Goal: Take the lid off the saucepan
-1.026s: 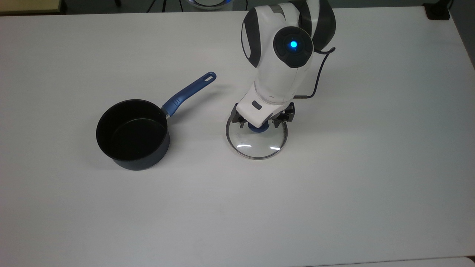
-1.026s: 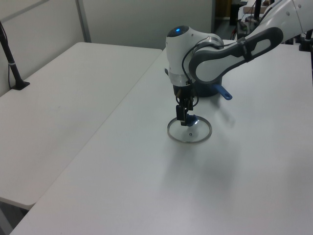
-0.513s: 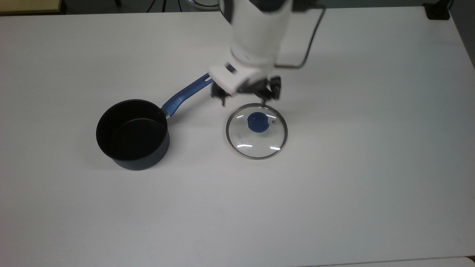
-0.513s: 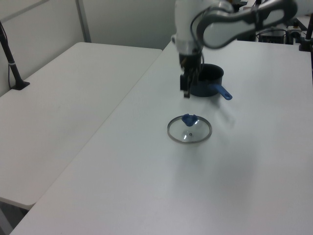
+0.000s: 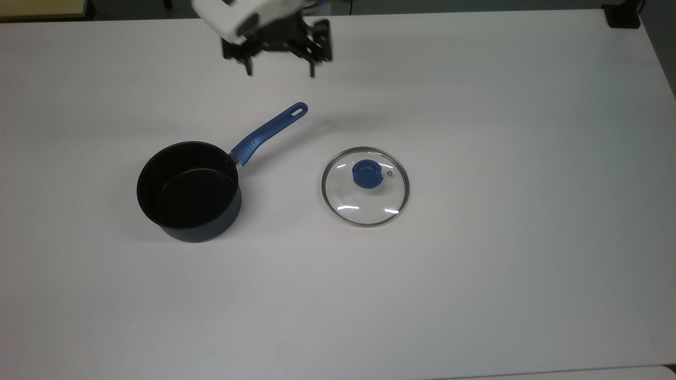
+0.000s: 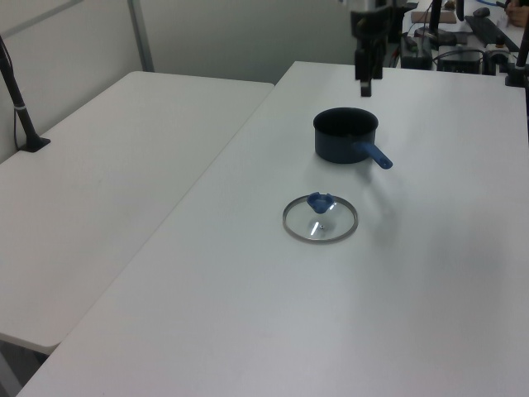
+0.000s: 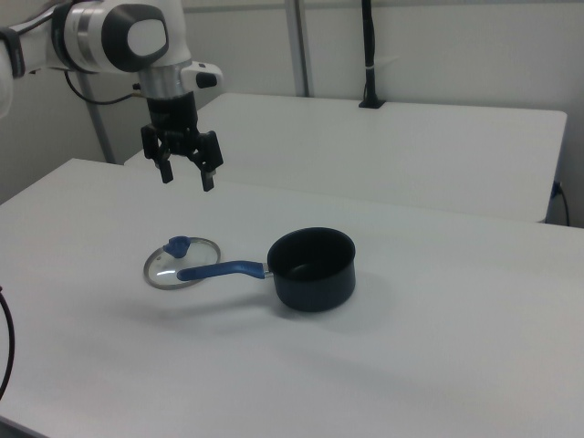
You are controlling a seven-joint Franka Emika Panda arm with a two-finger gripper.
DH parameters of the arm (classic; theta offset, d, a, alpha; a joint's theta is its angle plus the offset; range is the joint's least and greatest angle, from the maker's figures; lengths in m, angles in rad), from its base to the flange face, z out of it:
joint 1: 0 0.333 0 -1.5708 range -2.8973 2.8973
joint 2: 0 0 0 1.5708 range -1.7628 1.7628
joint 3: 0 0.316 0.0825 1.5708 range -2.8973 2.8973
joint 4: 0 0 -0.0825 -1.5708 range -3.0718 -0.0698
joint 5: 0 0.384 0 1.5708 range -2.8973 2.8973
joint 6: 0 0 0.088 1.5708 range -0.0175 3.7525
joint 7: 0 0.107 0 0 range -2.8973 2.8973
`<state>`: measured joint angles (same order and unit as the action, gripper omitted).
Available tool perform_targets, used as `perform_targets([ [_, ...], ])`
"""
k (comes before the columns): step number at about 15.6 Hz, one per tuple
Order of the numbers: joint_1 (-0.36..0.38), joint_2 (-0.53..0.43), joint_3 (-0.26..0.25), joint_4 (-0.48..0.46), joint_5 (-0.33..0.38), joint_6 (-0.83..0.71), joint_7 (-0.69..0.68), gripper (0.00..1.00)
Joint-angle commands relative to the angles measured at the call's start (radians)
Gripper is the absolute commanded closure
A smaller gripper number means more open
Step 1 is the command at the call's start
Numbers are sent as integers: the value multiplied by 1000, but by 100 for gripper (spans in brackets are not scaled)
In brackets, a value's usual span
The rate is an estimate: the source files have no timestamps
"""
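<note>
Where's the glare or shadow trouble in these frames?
Top view: two white glints on the lid glass, a faint shadow right of the saucepan handle tip. Left view: soft shadow right of the lid. Right view: even light, open gripper crisp.

My arm point(image 7: 109, 36) is glossy white shell with dark grey to black bands at the joints; the right view shows a rounded grey cap on the side of the wrist housing. A thin black cable runs along behind that wrist section. Below the white wrist sits a short dark collar, then the black gripper point(image 7: 186, 179), boxy, built from two slim black fingers point(image 7: 208, 180) on a crossbar with bracket-like hardware. From the top view the gripper point(image 5: 280, 72) body reads as black angular fittings under a white casing with a small dark patch. In the left view the gripper point(image 6: 364, 83) is a narrow black column.
</note>
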<state>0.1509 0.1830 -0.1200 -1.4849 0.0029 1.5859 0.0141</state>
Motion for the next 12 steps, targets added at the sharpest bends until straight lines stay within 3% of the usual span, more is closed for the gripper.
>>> perform_targets([
  [1, -42, -46, 19, -54, -15, -6, -29, 0],
  [12, -77, -82, 20, -77, -15, 6, -29, 0],
])
